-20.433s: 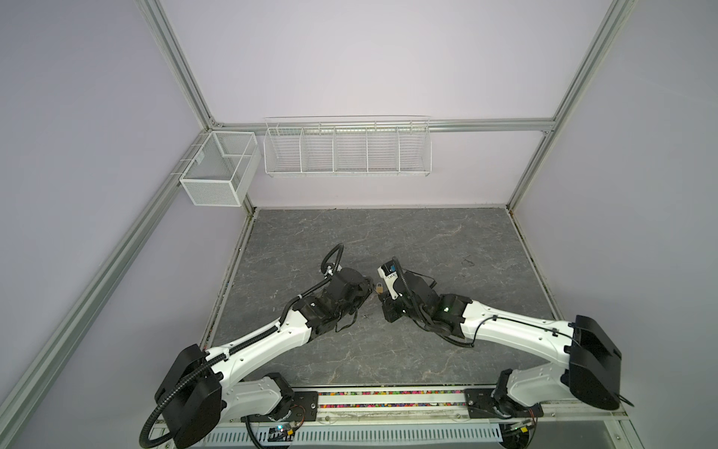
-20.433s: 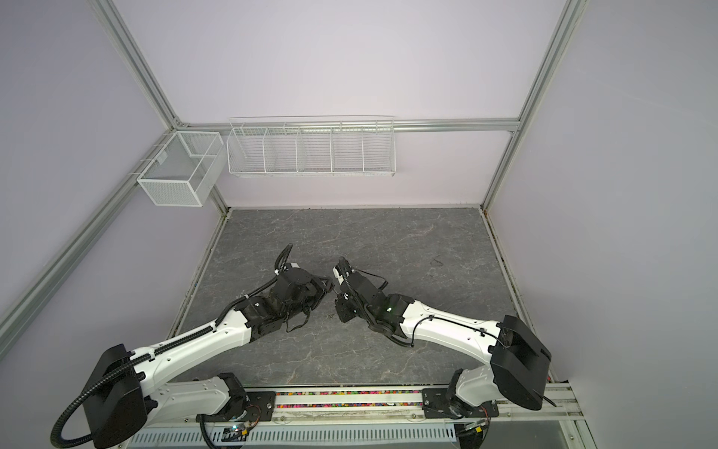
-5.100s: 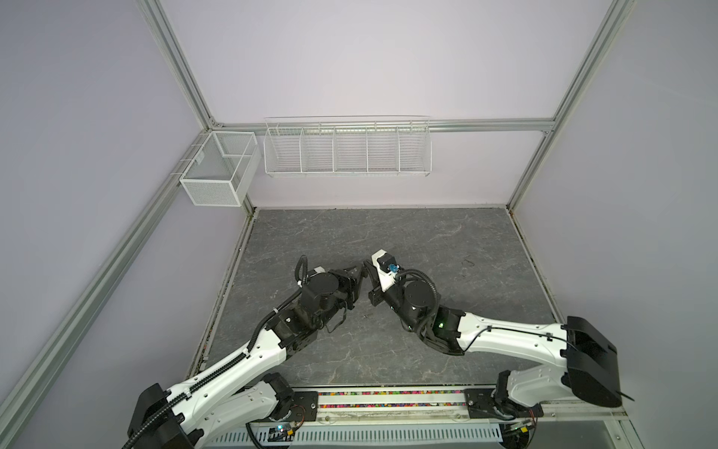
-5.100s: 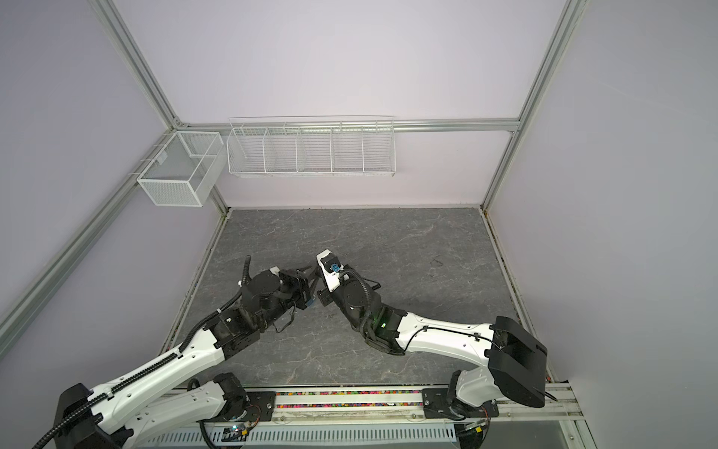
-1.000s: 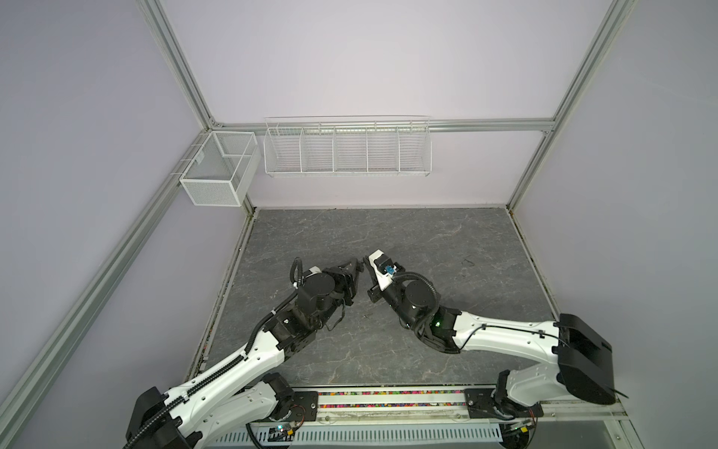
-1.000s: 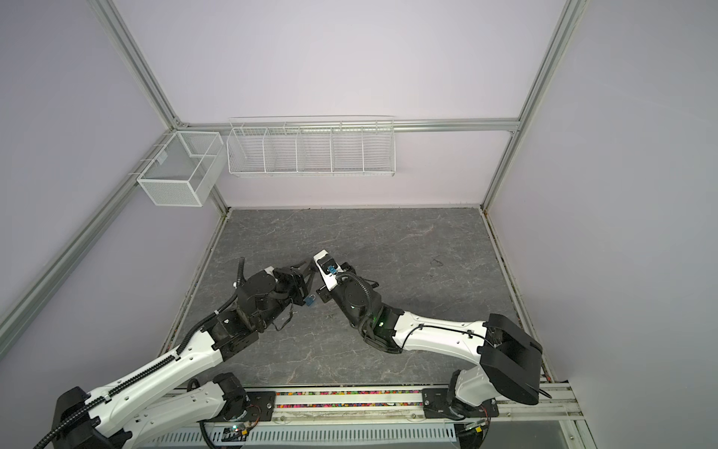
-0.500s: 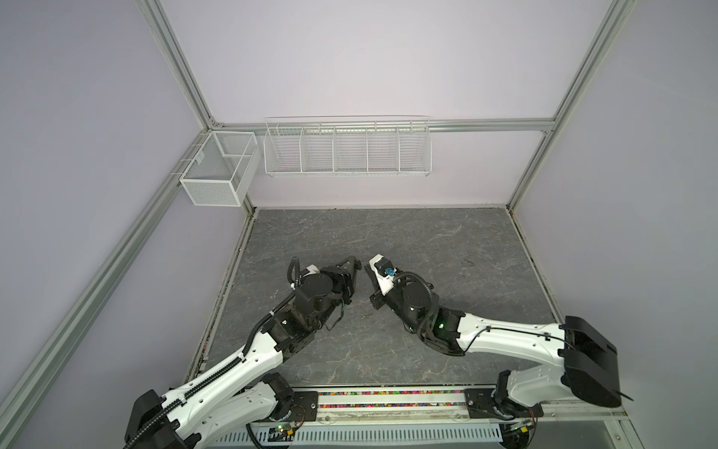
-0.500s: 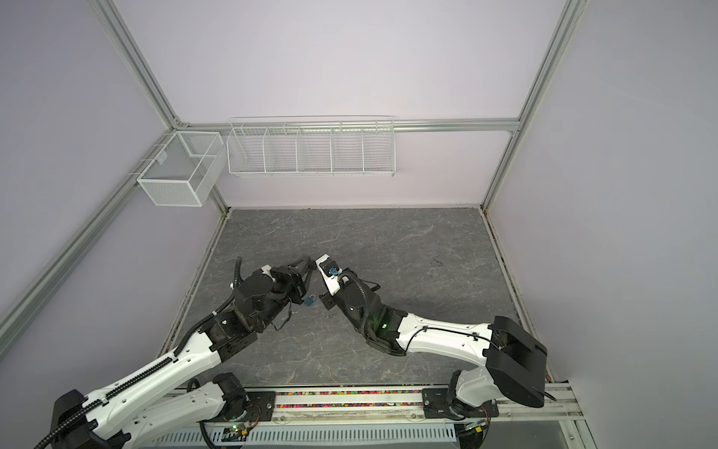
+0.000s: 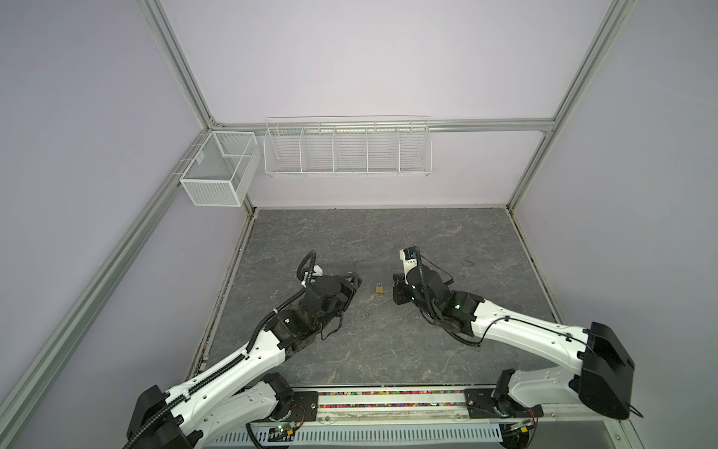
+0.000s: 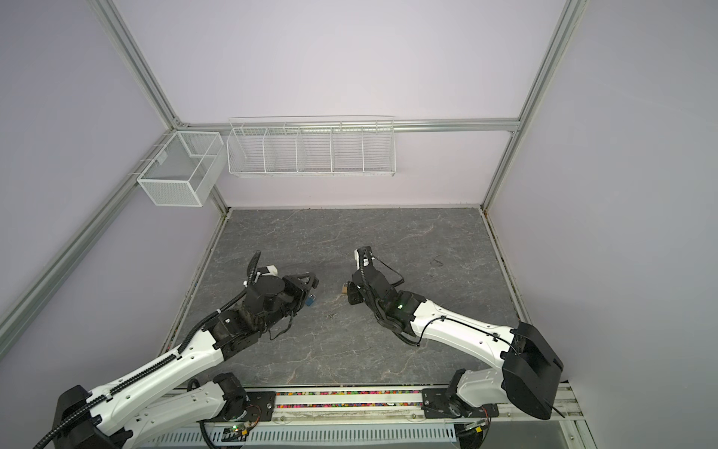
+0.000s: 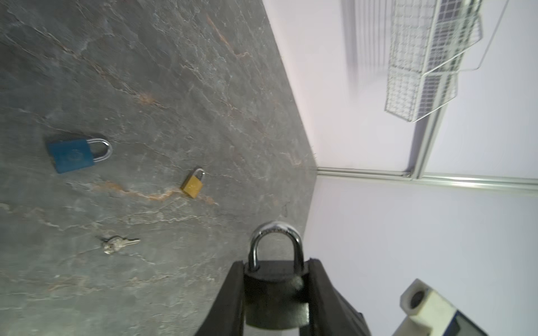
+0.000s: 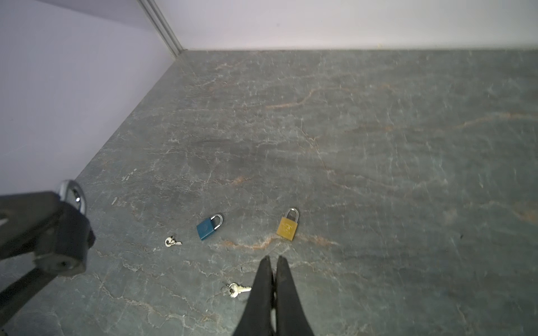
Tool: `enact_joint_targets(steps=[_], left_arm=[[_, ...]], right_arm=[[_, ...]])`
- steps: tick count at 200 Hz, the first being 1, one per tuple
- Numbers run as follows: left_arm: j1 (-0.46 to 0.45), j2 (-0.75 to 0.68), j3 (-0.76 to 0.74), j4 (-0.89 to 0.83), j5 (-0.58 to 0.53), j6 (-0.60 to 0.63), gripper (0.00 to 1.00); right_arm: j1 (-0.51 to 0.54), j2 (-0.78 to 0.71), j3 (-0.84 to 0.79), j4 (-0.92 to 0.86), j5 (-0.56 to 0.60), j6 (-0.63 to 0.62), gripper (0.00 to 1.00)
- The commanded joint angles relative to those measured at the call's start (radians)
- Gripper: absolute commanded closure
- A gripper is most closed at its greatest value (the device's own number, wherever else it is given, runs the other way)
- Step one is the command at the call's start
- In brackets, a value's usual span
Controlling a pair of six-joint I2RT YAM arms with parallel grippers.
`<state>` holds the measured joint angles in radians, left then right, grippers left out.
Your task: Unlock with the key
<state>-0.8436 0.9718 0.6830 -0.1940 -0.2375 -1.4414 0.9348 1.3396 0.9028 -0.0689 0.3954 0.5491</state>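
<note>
In both top views the left gripper [image 9: 354,278] and right gripper [image 10: 351,296] hang low over the tabletop [image 9: 427,233], tips facing each other. A gold lock [image 9: 380,288] lies between them and the key [image 9: 365,315] a little nearer the base. A blue lock [image 10: 311,300] peeps out just beside the left gripper in a top view. Everything is too small here to read either set of jaws.

In the left wrist view the jaws are narrowed onto the body of the black lock [image 11: 275,293]. Its shackle is seated in both holes, so I judge it locked. The key lies on the tabletop, well apart.

In the right wrist view the jaws are pressed together with nothing between them, and the key [image 12: 235,289] lies just beside them. A second key [image 12: 172,241] lies past the blue lock. The black lock's keyhole [image 12: 62,264] faces this camera.

So the lock is in hand, but taking a key, inserting it and turning it all remain. I cannot tell which key fits.
</note>
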Motion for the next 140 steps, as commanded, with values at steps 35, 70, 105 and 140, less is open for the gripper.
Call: enact_joint_targets(steps=[35,70,105,140], left_arm=[[-0.127,0.11,0.02,0.121,0.028,0.235,1.0],[-0.18,0.148,0.024,0.181,0.007,0.331,1.0],[-0.181,0.166,0.027,0.237,-0.002,0.349,1.0],[-0.181,0.198,0.059,0.189,-0.047,0.367,1.0]], right_arm=[[-0.031,-0.055,0.016,-0.026,-0.083,0.161,0.93],[-0.03,-0.063,0.062,-0.091,-0.085,0.208,0.93],[-0.017,-0.043,0.07,-0.077,-0.146,0.225,0.93],[0.013,-0.058,0.091,-0.097,-0.14,0.211,0.93]])
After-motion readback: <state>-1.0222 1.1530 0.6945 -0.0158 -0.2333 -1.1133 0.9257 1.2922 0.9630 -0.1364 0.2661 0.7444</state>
